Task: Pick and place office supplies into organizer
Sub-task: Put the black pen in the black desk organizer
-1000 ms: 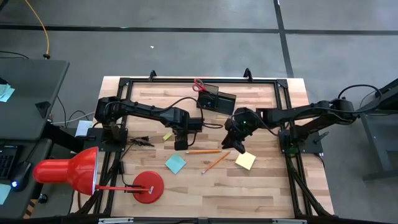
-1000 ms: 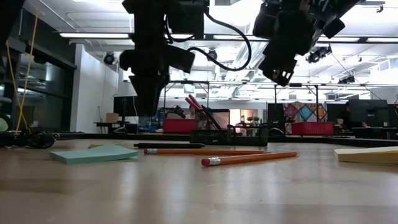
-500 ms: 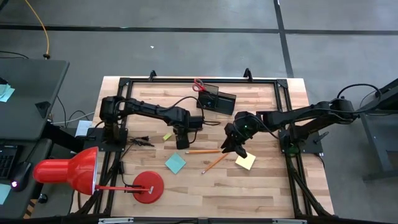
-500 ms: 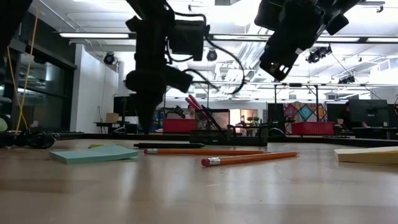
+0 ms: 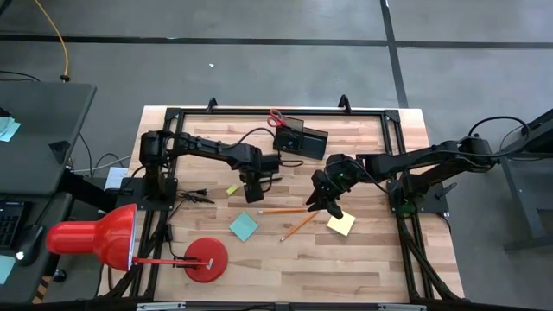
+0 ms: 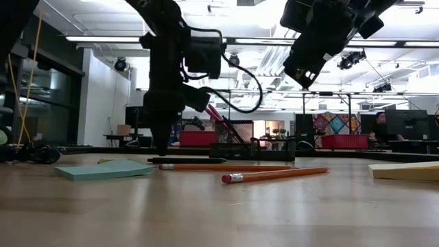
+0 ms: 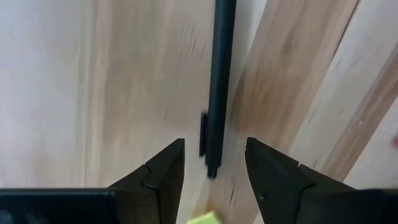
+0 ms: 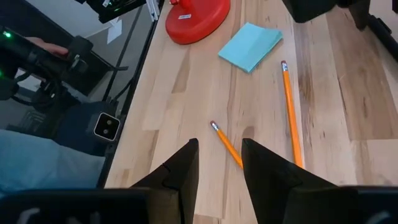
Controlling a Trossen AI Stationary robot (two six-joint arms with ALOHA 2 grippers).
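Counter [image 5: 371,259]: pale butcher-block wood top, framed by a black metal frame [image 5: 393,121].
Organizer [image 5: 301,138]: black box at 12 o'clock, red-handled scissors [image 5: 276,117] standing in it.
Black pen [image 5: 259,185]: just left of centre, flat on the wood.
Tiny yellow block [image 5: 232,189]: at 9 o'clock of that pen, close by.
Two orange pencils: one [image 5: 282,210] level at centre, the other [image 5: 300,227] slanting at 5 o'clock of it.
Blue pad [image 5: 244,227]: 7 o'clock of centre.
Yellow pad [image 5: 340,224]: 4 o'clock of centre.
Red lamp base [image 5: 206,259]: 7 o'clock corner region.
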